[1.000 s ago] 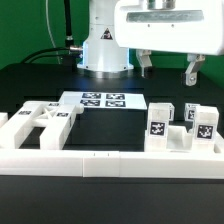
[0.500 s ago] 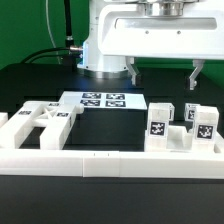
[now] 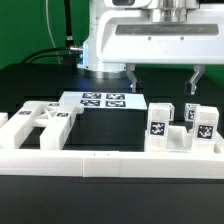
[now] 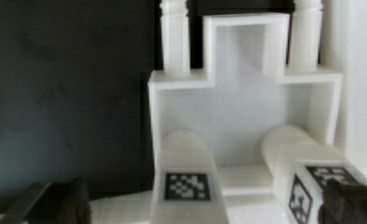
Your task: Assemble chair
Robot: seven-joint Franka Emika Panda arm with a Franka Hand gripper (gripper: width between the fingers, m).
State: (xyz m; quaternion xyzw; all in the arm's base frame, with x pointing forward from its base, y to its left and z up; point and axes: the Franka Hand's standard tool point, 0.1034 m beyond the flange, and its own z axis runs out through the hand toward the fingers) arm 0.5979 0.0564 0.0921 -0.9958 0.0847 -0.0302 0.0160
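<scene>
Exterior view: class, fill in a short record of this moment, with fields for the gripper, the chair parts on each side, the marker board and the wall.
Gripper: gripper open, holding nothing, raised above the table
Chair parts, exterior view's left: flat openwork piece with tags, lying down
Chair parts, exterior view's right: tagged blocks standing close together
Marker board: marker board flat, behind the parts
Wall: low white wall along the near edge
</scene>
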